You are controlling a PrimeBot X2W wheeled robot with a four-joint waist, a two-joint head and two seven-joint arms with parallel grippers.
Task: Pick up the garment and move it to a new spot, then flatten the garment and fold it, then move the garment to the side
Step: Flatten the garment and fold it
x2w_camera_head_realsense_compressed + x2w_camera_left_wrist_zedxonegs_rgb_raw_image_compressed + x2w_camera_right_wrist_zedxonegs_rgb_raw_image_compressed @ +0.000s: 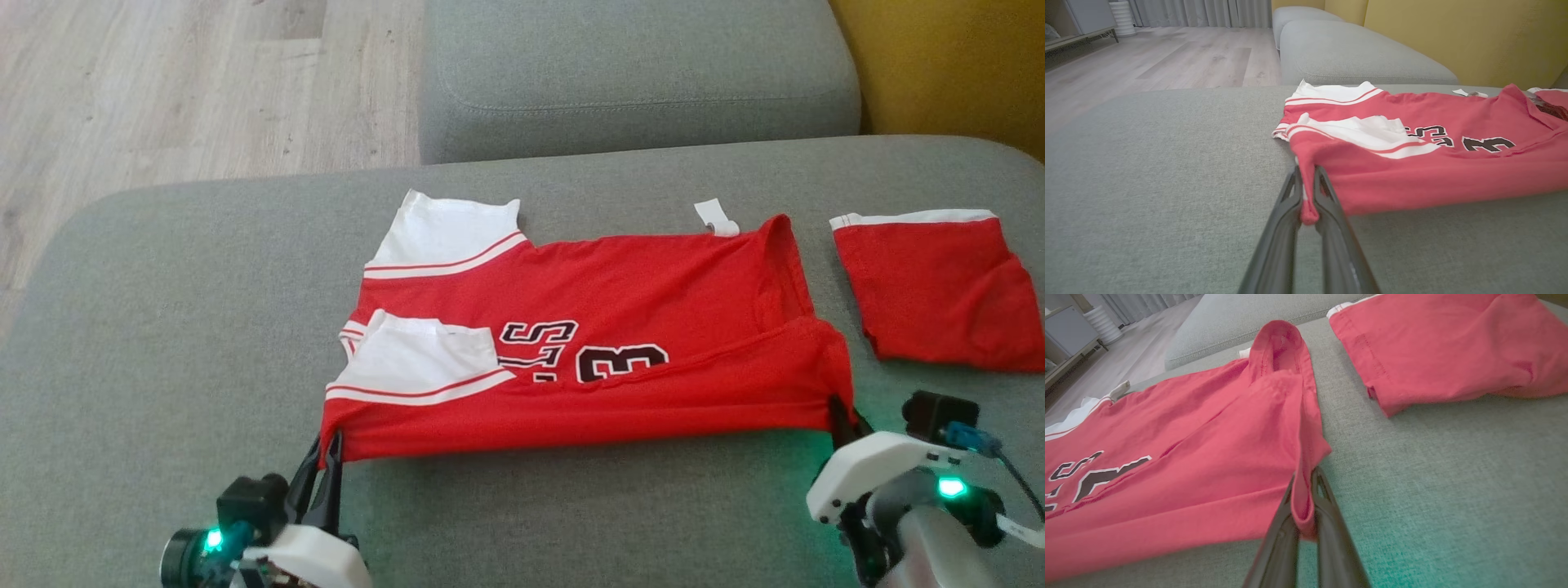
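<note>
- The left end effector [325, 461] is pinching the garment [653, 278] at its near, sleeve-end corner, jaws almost closed on cloth.
- The right end effector [841, 418] is gripping the near hem-end corner the same way.
- The garment is lying on the sofa seat [163, 343], its long axis running left to right between both arms and its body stretching away from them.

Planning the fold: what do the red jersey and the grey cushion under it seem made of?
Red-and-white numbered jersey: thin, soft matte knit, perhaps cotton or polyester; it creases and drapes limply. Grey cushion: matte woven upholstery fabric; weave texture shows.
</note>
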